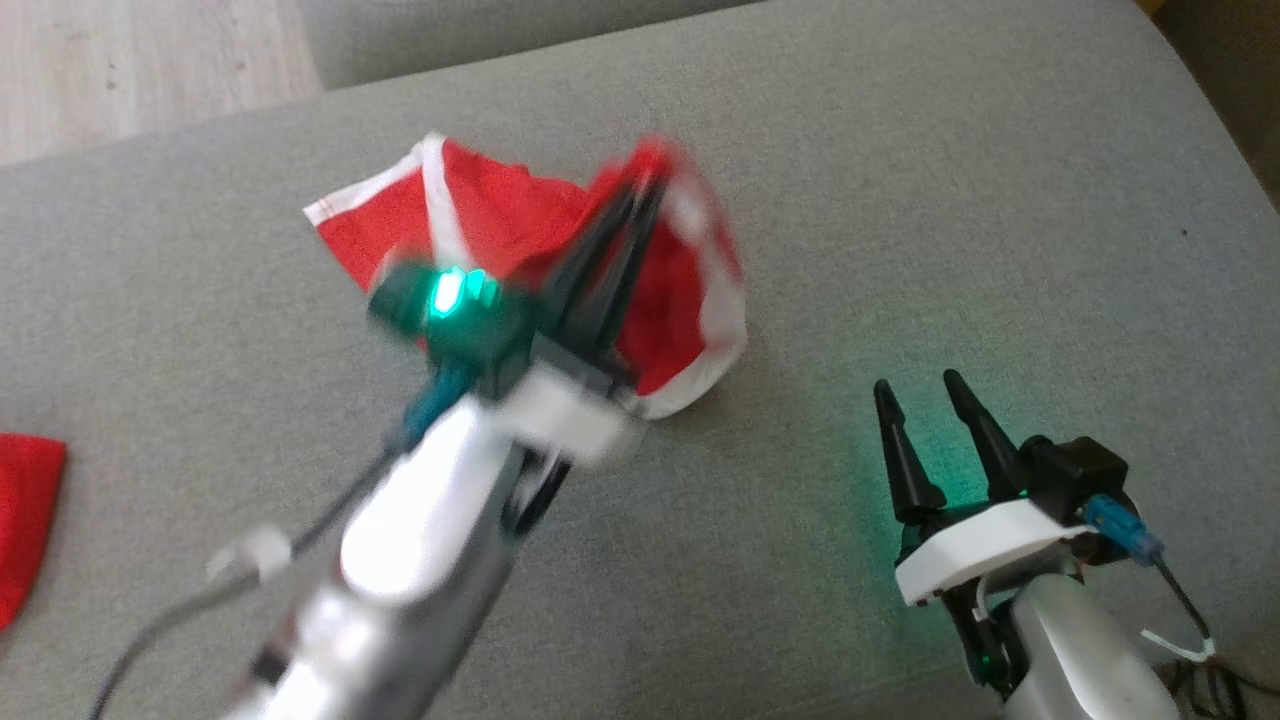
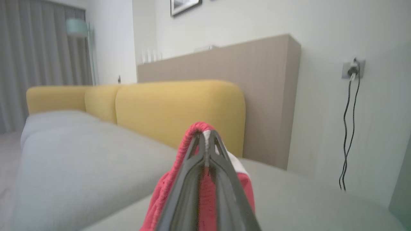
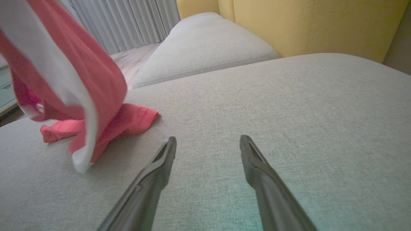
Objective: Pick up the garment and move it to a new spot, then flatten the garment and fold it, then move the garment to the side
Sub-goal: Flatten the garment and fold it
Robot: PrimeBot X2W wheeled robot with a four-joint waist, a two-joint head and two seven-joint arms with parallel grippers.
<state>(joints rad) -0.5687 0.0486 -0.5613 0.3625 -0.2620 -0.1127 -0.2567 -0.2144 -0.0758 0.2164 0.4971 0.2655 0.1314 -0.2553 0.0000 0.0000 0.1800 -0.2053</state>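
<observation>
The garment is red cloth with white trim, bunched and hanging; its print is hidden. My left gripper is shut on a fold of it and holds it up, with one white-edged corner low over the grey cushion. The left wrist view shows the red and white cloth pinched at the fingertips of the left gripper. From the right wrist, the garment hangs at the left, its lower part resting on the cushion. My right gripper stands open over bare cushion, to the right of the garment.
Another red piece lies at the cushion's left edge. Wood floor lies beyond the far left corner. A yellow backrest borders the grey seats. A cable hangs from a wall socket.
</observation>
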